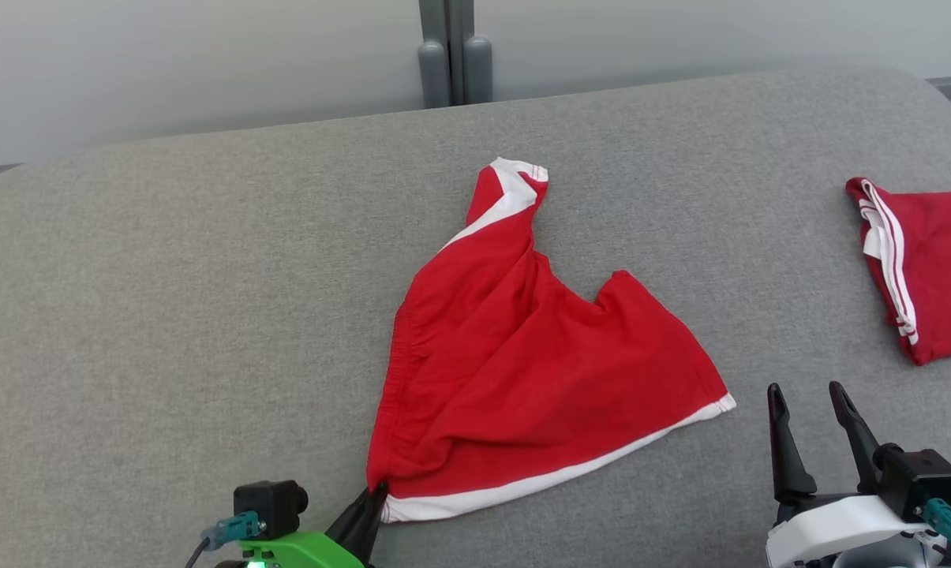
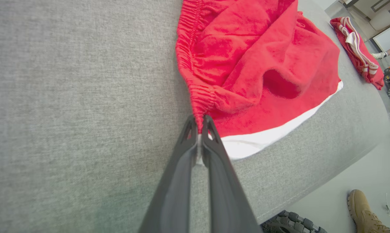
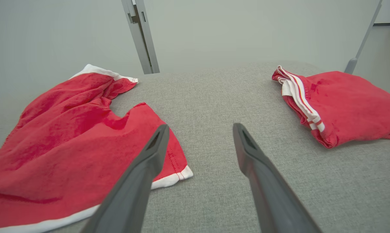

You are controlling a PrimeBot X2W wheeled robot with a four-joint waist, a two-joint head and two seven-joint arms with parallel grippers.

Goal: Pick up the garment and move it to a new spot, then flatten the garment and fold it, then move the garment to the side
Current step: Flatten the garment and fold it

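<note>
Head view has the garment (image 1: 538, 371), red shorts with a white band along the hem, lying rumpled around the middle of the gray fabric-covered table (image 1: 167, 315). One leg is bunched up and points toward the far edge. The left end effector (image 1: 376, 495) is clenched on the garment's near-left corner, right where the elastic waistband meets the white hem. Left wrist view makes it obvious: both dark fingers (image 2: 214, 145) are pressed together with a pinch of red waistband squeezed between the tips, and the cloth fans out from there.

The right end effector (image 1: 804, 388) is released, fingers spread wide with nothing between them. It sits near the garment's near-right hem corner but apart from it. In its own wrist view that white-edged corner peeks out between the two fingers.

A second red garment (image 1: 933, 268) with white stripes lies folded at the table's right edge, well apart from the first. A gray post (image 1: 453, 55) stands behind the table. Left wrist view also catches a tan boot (image 2: 363, 210) on the floor beside the table.
</note>
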